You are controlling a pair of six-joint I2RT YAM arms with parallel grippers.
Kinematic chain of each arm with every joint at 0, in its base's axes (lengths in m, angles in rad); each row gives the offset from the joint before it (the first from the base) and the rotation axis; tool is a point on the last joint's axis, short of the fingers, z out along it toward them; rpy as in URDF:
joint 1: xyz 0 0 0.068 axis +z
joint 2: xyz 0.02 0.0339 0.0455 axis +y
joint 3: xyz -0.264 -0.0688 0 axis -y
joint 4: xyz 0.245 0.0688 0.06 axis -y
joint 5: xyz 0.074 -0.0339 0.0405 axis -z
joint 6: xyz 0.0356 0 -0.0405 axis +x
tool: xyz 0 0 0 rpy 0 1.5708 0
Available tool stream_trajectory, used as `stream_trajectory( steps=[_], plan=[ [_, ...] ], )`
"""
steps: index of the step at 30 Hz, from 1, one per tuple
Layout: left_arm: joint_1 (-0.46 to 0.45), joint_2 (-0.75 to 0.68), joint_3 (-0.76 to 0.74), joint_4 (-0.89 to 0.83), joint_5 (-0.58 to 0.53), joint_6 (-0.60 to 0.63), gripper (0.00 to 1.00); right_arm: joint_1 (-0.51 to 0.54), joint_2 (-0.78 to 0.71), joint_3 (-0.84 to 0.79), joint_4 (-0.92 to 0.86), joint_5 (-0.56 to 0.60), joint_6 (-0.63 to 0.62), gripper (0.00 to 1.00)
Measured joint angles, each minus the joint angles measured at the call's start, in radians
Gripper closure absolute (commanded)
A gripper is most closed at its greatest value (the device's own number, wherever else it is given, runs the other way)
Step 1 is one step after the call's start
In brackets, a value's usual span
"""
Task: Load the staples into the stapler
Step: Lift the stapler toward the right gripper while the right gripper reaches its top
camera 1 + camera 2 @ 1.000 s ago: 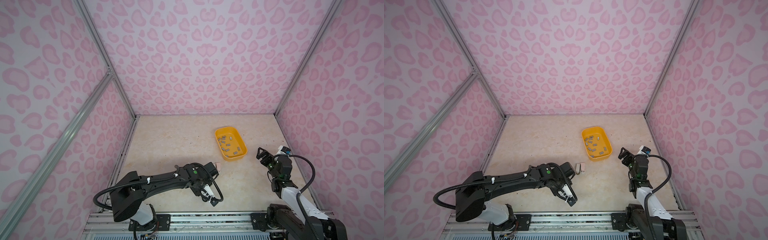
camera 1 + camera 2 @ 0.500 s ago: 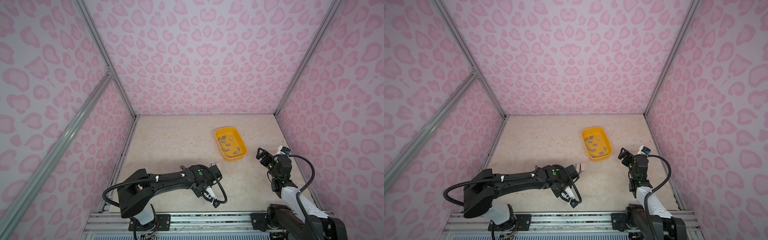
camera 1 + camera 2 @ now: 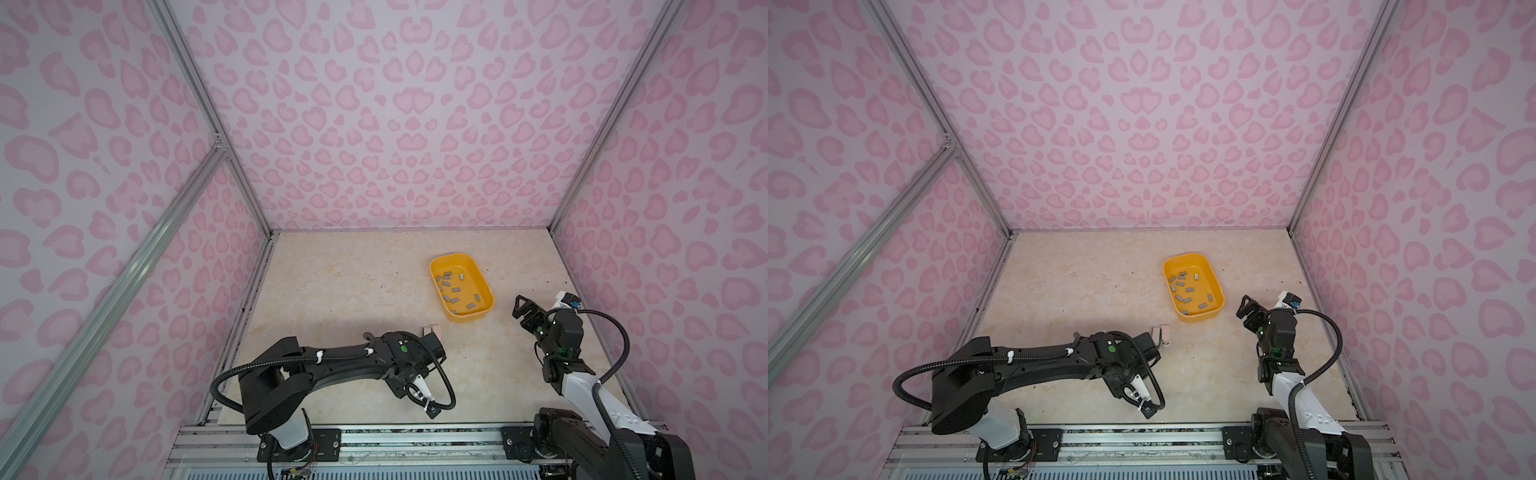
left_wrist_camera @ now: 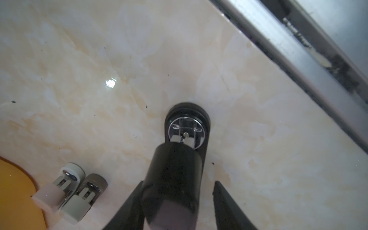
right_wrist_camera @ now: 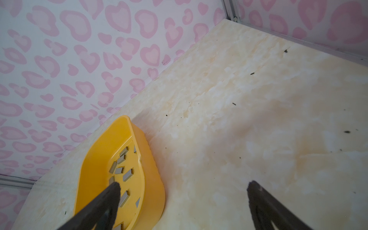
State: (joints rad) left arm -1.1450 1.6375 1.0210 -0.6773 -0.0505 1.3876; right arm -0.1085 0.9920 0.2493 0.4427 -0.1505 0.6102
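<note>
1. Now the left hand (image 4: pixel 178 182) has its two fingers apart, and the black stapler (image 4: pixel 175 169) sits between them. It is close to one finger, and there is a gap at the other, so it is not squeezed tight.
2. I cannot tell if the black stapler is opened up for loading.
3. The right hand (image 5: pixel 184 184) is spread wide and holds nothing. It hangs just beside the yellow tray (image 5: pixel 153 169).
4. The staples (image 5: pixel 127 175) lie loose in that tray, close to one finger of the right hand and well away from the left hand. I see none in the stapler yet.
5. The black stapler could slip or tip over if the left hand shuts on it crooked, because the tabletop (image 4: pixel 79 79) looks smooth and shiny.
6. A pink stapler (image 4: pixel 59 185) and a grey stapler (image 4: pixel 83 197) lie side by side near the left hand. A wide swing could knock them.
7. The staples are tiny and flat. The right hand could pinch two at once or drop one.
8. The tray looks light, so a finger hitting its wall could push it away or spill it.
</note>
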Motion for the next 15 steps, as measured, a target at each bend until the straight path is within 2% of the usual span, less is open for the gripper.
stream_trajectory(
  steps=[3,7,12,15],
  plan=[
    [-0.002,0.01,0.009,0.0,0.002,0.0,0.63,0.0,0.003,0.003,0.001,0.0,0.0,0.01],
    [-0.004,0.008,0.013,-0.006,0.004,-0.007,0.96,0.002,0.005,0.003,0.001,0.0,0.0,0.01],
    [0.004,-0.037,0.013,-0.005,0.017,-0.018,0.96,0.002,0.005,0.003,0.0,0.0,0.0,0.01],
    [0.037,-0.139,-0.01,0.021,0.013,-0.036,0.96,0.002,0.005,0.003,0.0,0.0,0.0,0.01]
  ],
)
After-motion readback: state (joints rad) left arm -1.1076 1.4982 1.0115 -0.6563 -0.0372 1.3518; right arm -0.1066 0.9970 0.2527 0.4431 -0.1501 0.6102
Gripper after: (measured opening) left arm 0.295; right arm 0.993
